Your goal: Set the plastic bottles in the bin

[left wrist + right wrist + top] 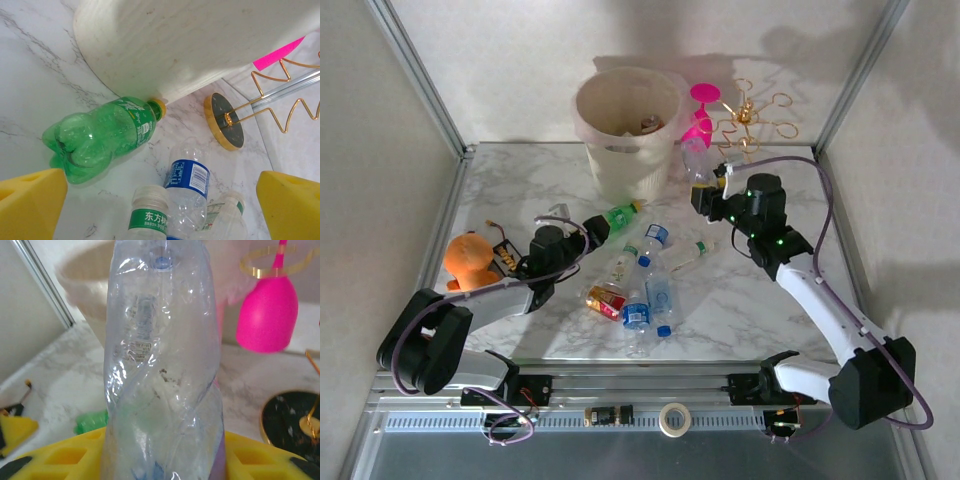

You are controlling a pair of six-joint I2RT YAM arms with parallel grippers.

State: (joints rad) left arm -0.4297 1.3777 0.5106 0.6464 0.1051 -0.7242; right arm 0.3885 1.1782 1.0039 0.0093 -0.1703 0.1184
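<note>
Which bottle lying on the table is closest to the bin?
The green bottle with the yellow cap, its cap right at the bin base; the clear bottles lie farther away.

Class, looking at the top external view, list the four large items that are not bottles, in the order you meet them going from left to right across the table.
From the left: orange plush toy → cream bin → pink goblet → gold wire stand.

Left fingers [30, 200] spread wide, right fingers [65, 457] partly closed around a bottle.

Just beside the bin [620, 165], pink goblet [699, 125] and gold wire stand [746, 116].
</note>
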